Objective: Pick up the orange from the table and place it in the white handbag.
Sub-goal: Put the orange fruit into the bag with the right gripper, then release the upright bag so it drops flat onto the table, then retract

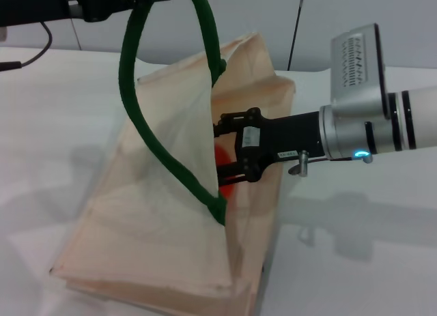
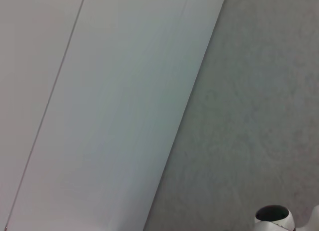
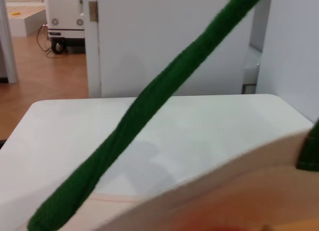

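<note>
The white handbag stands on the white table with its mouth open toward my right arm. My left gripper is at the top left and holds one green handle up taut. My right gripper reaches sideways into the bag's mouth, opening at the orange, which shows only as a red patch between the black fingers, partly behind the bag's near wall. In the right wrist view the handle crosses diagonally above the bag's rim.
The second handle end hangs at the bag's far wall. A dark cable lies at the table's far left. Bare tabletop lies right of the bag. The left wrist view shows pale panels, a grey surface and a small white-and-black object at the bottom right.
</note>
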`<state>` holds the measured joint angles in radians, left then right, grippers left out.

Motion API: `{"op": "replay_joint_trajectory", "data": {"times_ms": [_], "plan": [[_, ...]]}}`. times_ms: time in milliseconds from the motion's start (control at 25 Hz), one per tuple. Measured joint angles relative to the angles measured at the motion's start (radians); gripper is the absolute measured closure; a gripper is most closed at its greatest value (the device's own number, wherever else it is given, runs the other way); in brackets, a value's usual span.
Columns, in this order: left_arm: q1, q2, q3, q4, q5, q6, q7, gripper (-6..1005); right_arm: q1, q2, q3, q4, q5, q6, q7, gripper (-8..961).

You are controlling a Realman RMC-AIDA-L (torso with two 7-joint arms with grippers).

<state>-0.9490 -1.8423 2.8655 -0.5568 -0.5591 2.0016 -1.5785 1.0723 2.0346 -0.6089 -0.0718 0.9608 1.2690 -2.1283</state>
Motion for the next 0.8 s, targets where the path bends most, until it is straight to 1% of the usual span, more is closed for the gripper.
{"op": "replay_joint_trajectory", "data": {"times_ms": [80,280,520,640,800], "plan": [[0.002,0.0,0.0,0.0,0.001,-0.001,0.001,856,-0.009,-0.001,0.0,-0.006,0.003,0.005,0.0,350],[0.006,0.0,0.0,0.0,0.001,-0.001,-0.001,856,-0.048,-0.004,0.0,-0.042,0.02,0.011,0.002,125],[0.017,0.004,0.0,0.0,0.0,-0.005,-0.003,856,-0.155,-0.01,0.003,-0.162,0.091,0.016,0.013,61],[0.02,0.003,0.0,0.0,0.001,-0.022,-0.003,856,-0.229,-0.014,0.005,-0.247,0.137,0.012,0.032,61],[0.026,0.002,0.0,0.0,0.002,-0.031,-0.003,856,-0.314,-0.021,0.027,-0.32,0.199,0.011,0.048,62]]}}
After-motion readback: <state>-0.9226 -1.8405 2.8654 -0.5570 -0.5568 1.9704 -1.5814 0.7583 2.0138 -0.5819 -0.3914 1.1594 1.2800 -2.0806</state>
